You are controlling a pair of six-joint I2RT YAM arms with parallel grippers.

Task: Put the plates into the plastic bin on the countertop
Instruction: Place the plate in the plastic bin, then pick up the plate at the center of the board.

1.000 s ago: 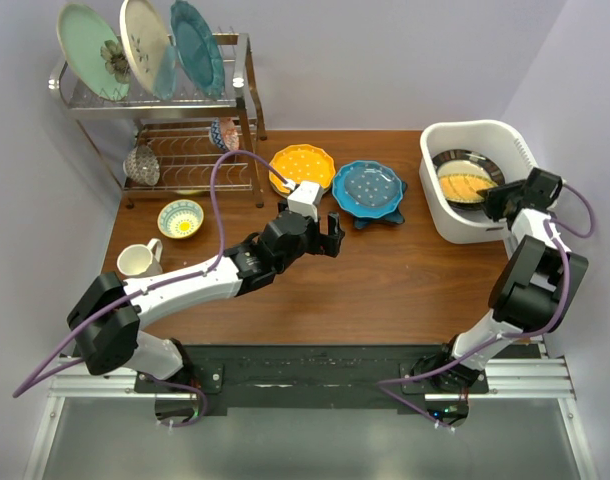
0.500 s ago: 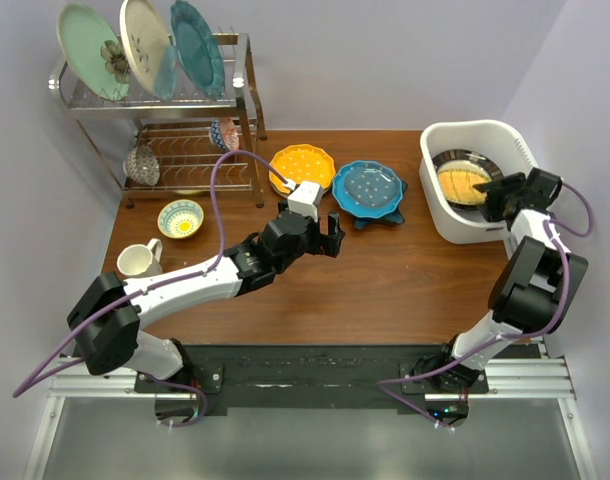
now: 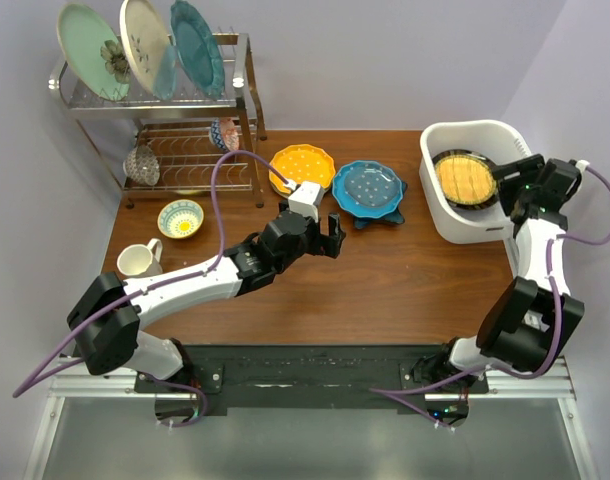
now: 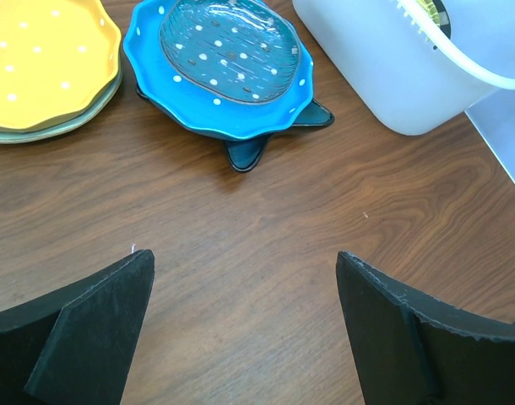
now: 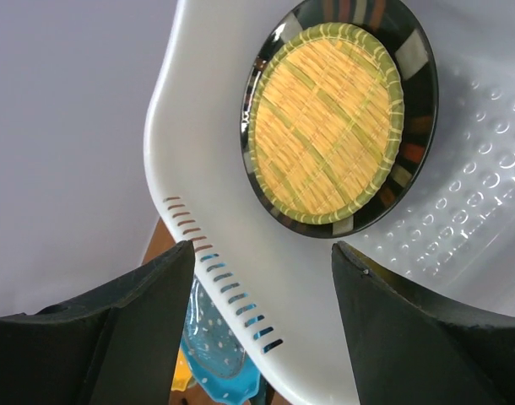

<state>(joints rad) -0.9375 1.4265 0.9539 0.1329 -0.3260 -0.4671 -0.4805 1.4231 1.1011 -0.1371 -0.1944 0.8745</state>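
Observation:
The white plastic bin (image 3: 472, 129) stands at the table's right. In it a yellow gridded plate (image 3: 466, 180) lies on a dark patterned plate (image 3: 442, 160); both also show in the right wrist view (image 5: 325, 126) (image 5: 412, 93). My right gripper (image 3: 512, 181) (image 5: 264, 253) is open and empty above the bin's right side. A blue dotted plate (image 3: 368, 189) (image 4: 224, 67) rests on a dark star-shaped plate (image 4: 249, 153). A yellow scalloped plate (image 3: 302, 166) (image 4: 38, 63) lies on a paler plate. My left gripper (image 3: 330, 232) (image 4: 245, 260) is open and empty over bare wood, in front of the blue plate.
A chrome wire rack (image 3: 240, 105) with three large upright plates (image 3: 145, 45) stands at the back left. A small patterned bowl (image 3: 181, 218) and a cream mug (image 3: 137, 261) sit at the left. The table ends just beyond the bin.
My right gripper has pulled back to the right, off the yellow gridded plate. That plate now lies flat and fully in view in the bin. The left arm has not moved.

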